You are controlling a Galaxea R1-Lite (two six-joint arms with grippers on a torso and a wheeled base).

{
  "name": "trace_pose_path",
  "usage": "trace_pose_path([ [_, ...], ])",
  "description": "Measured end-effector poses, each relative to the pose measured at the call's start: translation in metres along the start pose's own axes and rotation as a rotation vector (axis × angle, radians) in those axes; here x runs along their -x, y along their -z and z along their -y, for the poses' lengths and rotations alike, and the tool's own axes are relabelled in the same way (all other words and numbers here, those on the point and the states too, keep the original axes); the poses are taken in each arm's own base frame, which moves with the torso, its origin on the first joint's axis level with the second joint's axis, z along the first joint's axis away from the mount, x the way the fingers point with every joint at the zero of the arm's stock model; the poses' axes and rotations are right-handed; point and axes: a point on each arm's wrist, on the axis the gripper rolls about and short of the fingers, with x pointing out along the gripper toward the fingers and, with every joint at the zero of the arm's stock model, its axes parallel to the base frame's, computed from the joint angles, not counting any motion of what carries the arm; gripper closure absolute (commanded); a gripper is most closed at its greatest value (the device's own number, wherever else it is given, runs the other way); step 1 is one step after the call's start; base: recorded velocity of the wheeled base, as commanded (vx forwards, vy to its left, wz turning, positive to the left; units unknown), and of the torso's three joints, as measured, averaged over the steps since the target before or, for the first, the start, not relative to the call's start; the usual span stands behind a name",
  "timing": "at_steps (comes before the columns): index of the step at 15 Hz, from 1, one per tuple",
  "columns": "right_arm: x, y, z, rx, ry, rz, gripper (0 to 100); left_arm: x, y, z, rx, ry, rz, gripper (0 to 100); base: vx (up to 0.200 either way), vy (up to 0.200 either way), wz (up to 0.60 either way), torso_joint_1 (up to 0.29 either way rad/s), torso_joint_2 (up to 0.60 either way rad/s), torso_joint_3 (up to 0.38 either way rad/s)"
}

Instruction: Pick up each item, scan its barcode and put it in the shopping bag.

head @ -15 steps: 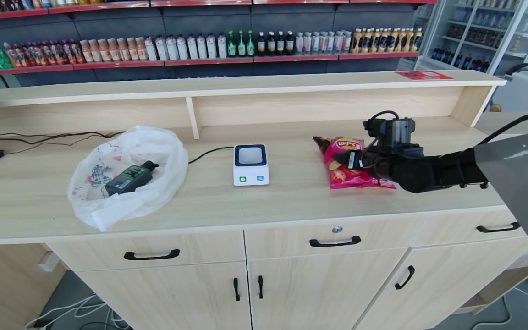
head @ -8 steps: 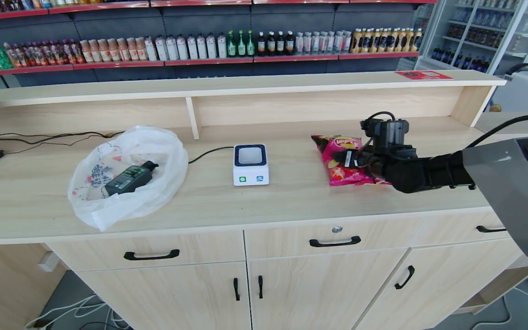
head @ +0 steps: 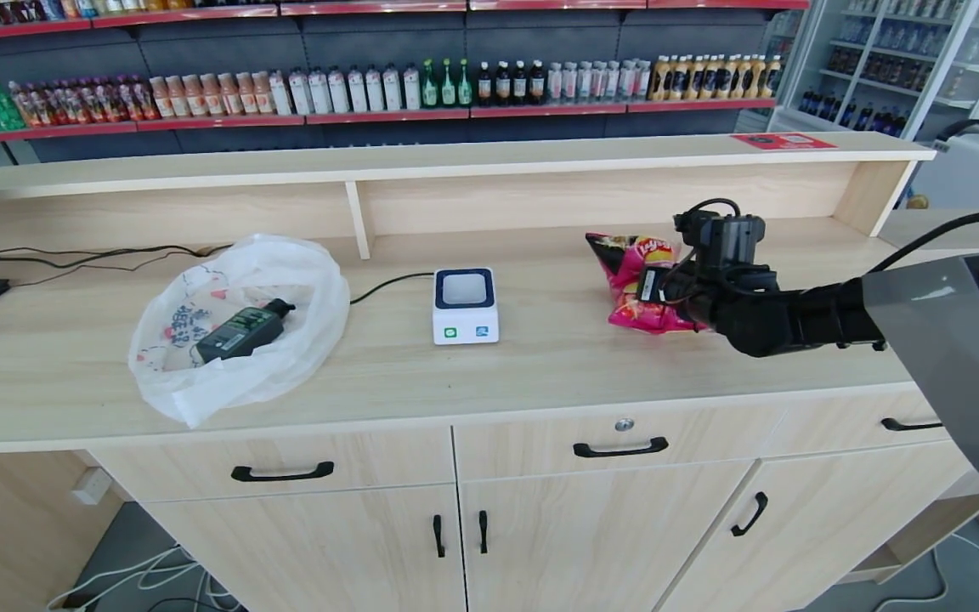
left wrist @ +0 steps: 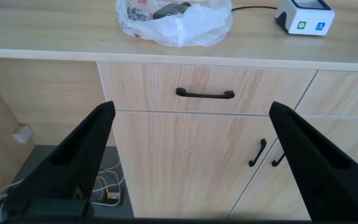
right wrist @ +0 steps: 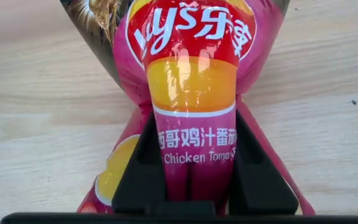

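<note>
Chip bag (head: 625, 262), pinched mid-body by level right hand (head: 649, 286), tilts over counter (head: 540, 365).

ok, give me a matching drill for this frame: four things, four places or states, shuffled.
Things:
1. pink foil chip bag
2. white boxy barcode scanner
3. dark green bottle with black cap
4. left gripper

Places or states:
A. inside the translucent plastic shopping bag
B. open, low in front of the wooden drawer
C. clamped by the right gripper
D. standing on the wooden counter, cable attached

Pairs: 1-C, 2-D, 3-A, 4-B
</note>
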Motion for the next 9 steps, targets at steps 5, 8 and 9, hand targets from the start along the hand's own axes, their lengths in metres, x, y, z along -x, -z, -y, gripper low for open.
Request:
trace_pose_path([
  [5, 0.024, -0.034, -0.009, -0.012, 0.011, 0.08, 100, 0.0, 0.0, 0.0, 0.007, 0.0, -0.001, 0, 0.0, 0.0, 0.0, 0.0, 0.0, 0.0],
  [8, 0.056, -0.06, -0.018, -0.011, 0.011, 0.131, 100, 0.0, 0.0, 0.0, 0.008, -0.001, -0.001, 0, 0.0, 0.0, 0.0, 0.0, 0.0, 0.0],
  [9, 0.069, -0.069, -0.022, -0.011, 0.015, 0.15, 100, 0.0, 0.0, 0.0, 0.008, -0.001, -0.001, 0, 0.0, 0.0, 0.0, 0.0, 0.0, 0.0],
])
